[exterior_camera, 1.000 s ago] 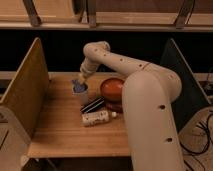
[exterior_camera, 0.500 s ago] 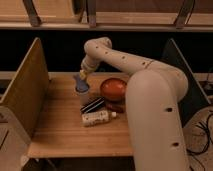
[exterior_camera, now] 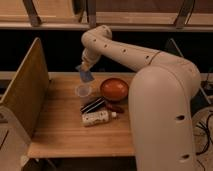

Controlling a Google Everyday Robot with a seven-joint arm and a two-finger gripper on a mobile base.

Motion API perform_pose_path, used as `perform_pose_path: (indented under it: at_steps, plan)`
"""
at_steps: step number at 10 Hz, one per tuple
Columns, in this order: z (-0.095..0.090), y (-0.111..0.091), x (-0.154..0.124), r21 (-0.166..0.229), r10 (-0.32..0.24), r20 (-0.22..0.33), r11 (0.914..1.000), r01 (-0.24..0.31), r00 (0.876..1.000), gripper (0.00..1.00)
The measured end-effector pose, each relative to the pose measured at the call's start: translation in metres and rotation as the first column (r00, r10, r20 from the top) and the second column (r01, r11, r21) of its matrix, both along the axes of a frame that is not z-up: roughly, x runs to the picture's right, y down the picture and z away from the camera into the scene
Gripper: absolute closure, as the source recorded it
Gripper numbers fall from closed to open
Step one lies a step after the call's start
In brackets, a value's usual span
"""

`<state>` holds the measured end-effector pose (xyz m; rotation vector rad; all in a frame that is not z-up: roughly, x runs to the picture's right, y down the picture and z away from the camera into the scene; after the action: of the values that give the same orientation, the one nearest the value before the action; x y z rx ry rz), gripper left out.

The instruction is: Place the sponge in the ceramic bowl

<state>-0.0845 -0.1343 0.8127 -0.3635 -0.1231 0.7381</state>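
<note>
The sponge [exterior_camera: 86, 75] shows as a small blue block hanging in the air at the end of the arm, above the table's back left. My gripper [exterior_camera: 85, 70] is shut on it, pointing down. The ceramic bowl [exterior_camera: 114, 89], orange-red and glossy, sits on the table to the right of the sponge and lower, apart from it. The sponge is not over the bowl; it hangs roughly above a small pale cup.
A small pale translucent cup [exterior_camera: 82, 90] stands just left of the bowl. A black-and-white striped flat item [exterior_camera: 93, 105] and a white bottle [exterior_camera: 99, 118] lie in front of them. A wooden side panel [exterior_camera: 27, 87] walls the table's left. The robot's white body [exterior_camera: 165, 120] fills the right.
The gripper has risen from the small cup with the sponge and shifted slightly right, toward the bowl. The other objects have not moved.
</note>
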Motion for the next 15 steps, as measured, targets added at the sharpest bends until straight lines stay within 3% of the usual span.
perform_pose_path:
  at_steps: [3,6,9,10,15]
  plan:
    - [-0.007,0.0,0.054,0.012,0.019,-0.149,0.9998,-0.017,0.989,1.0]
    - [-0.003,0.013,0.117,-0.013,0.084,-0.283,0.9957,-0.091,0.955,1.0]
    - [-0.002,0.025,0.174,-0.028,0.175,-0.372,0.9797,-0.199,0.912,1.0]
    - [-0.002,0.026,0.172,-0.031,0.174,-0.37,0.9794,-0.199,0.912,0.98]
    - [-0.001,0.026,0.168,-0.031,0.17,-0.366,0.9803,-0.195,0.915,0.5]
